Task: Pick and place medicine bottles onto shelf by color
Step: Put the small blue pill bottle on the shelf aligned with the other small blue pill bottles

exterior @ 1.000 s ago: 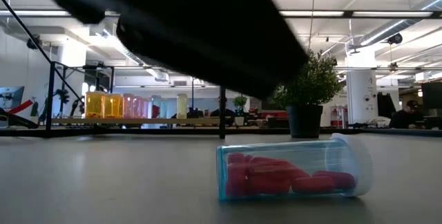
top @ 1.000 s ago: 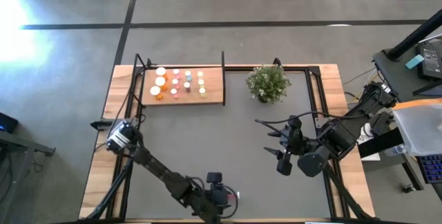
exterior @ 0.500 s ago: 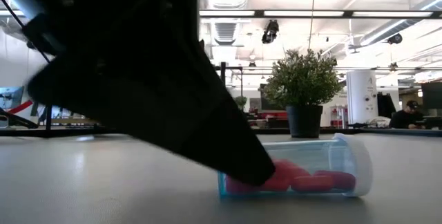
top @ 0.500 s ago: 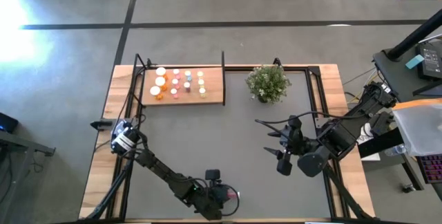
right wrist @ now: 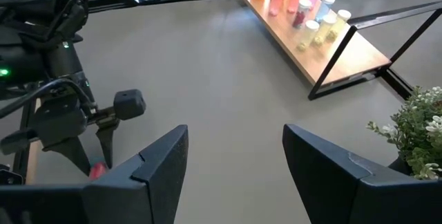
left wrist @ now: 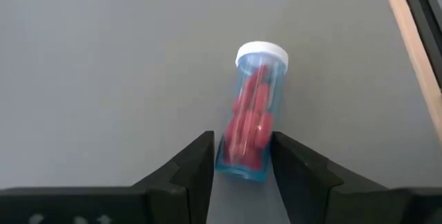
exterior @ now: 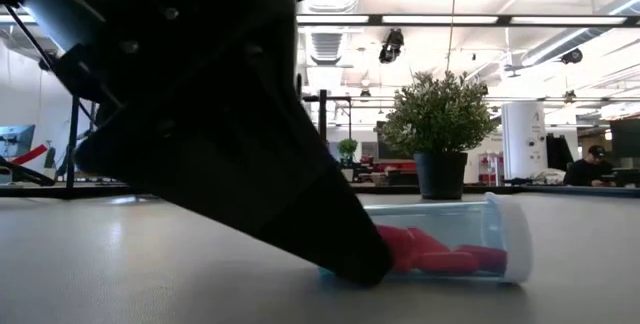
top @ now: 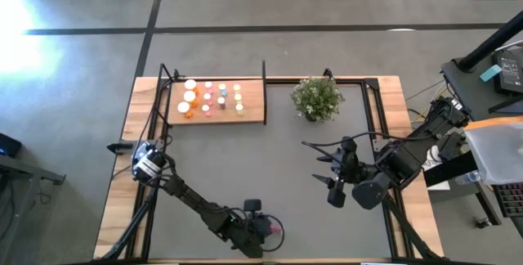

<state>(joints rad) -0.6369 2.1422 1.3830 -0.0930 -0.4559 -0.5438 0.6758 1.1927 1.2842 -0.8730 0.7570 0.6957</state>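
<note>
Bottles (top: pixel 211 96) on shelf (top: pixel 254 112), eleven, one lying bottle (left wrist: pixel 250 117) apart

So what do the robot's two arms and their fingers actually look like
Both are dark, near-black jointed arms of chunky segments. The left arm has a pale silvery ring at its base joint. The right arm trails thin black cables. The left gripper has flat, wedge-shaped matte black fingers; the right gripper has the same broad, angular ones.
</note>
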